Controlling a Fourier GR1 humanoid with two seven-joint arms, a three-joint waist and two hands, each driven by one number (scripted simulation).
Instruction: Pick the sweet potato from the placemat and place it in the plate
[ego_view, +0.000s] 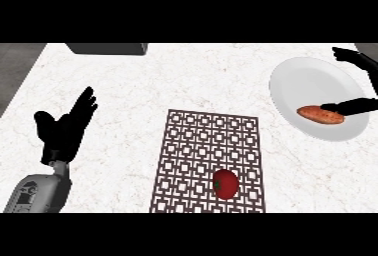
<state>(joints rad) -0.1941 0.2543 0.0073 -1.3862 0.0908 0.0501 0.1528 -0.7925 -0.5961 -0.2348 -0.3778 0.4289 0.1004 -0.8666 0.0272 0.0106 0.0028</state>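
The sweet potato (321, 114) is seen lying in the white plate (310, 80), in its lower part, near the right edge of the marble worktop (148, 85). The right hand (354, 105) is found at that same edge, its fingers spread wide apart: one black finger (341, 106) is stretched towards the right end of the sweet potato and appears to touch it, while another is raised above the plate's upper rim, so nothing is gripped by it. The patterned brown placemat (209, 150) is laid on the worktop to the left of the plate, close beside its lower rim, and a red tomato (225, 183) is left on the mat's lower part. The left hand (66, 125) is held open and still at the left side of the view, fingers pointing up, with the grey forearm (40, 192) below it. A dark grey block (107, 48) is set at the worktop's far edge.
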